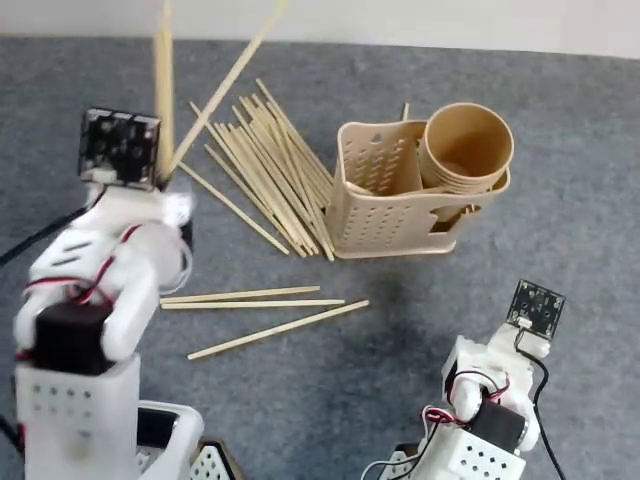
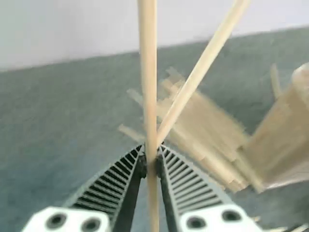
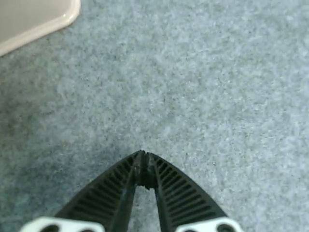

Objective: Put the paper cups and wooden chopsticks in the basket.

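Chopsticks first: two wooden chopsticks [image 2: 147, 72] sit clamped between the jaws of the left gripper [image 2: 151, 162]. One stands straight up out of the grip, and the other fans off at a slant, so the two cross right at the fingertips. Just beyond those jaws, down on the grey mat [image 1: 560, 180], lies the pile of chopsticks [image 1: 270, 170], a loose sheaf splayed diagonally. Its far end is touching the basket [image 1: 385, 215]. The basket stands upright past the pile, and a stack of paper cups [image 1: 468, 150] sits in the compartment farther from the left jaws, mouths tipped slightly outward. Back on the near side of the left arm, between the two arms, three loose chopsticks [image 1: 255, 297] lie flat on the mat. Two of them run almost parallel, while the third is angled just beside them. Over to the right gripper [image 3: 145, 166]: its jaws are pressed together at the tips and pointed down at bare mat. A corner of the basket's base [image 3: 34, 19] sits ahead of it and off to one side, well apart from the fingertips.
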